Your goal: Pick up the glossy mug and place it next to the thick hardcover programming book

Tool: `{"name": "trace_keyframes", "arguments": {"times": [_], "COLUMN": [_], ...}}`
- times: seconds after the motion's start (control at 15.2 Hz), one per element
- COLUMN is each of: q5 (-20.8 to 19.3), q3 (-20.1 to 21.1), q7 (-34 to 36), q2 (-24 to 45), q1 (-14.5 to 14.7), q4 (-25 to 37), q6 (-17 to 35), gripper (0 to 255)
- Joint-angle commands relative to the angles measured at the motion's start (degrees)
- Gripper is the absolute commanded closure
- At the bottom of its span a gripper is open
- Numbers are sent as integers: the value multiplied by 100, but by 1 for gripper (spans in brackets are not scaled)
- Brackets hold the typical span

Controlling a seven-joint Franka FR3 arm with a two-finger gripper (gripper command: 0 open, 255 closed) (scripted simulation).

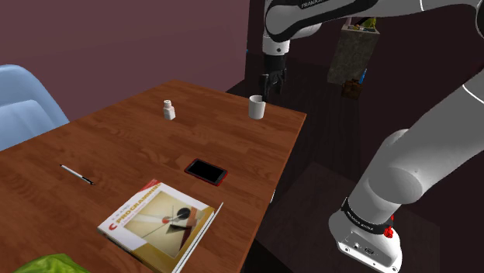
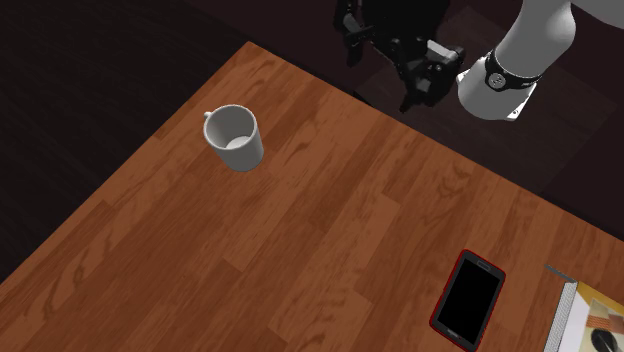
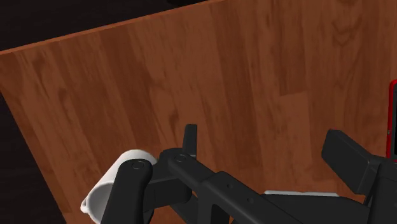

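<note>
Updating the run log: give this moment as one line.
stage: pre-grasp | gripper: open, empty, apart from white glossy mug | mug: upright on brown wooden table | thick cream hardcover book: flat, far from mug

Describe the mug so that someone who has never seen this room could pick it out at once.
Start at the wooden table and go to its far end in the shoulder view, near the black gripper. The white mug stands upright by that corner. Unlike the small white bottle, it is open-topped, with a handle.
</note>
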Motion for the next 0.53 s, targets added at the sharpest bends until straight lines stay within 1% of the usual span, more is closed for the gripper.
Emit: {"name": "trace_keyframes", "arguments": {"times": [0.0, 0.46], "q5": [-26, -4], "q3": [-75, -286], "q7": [-106, -479], "q2": [435, 1886], "q1": [-37, -183], "q4": [227, 1294], "q6": [229, 686], "gripper": [0, 0]}}
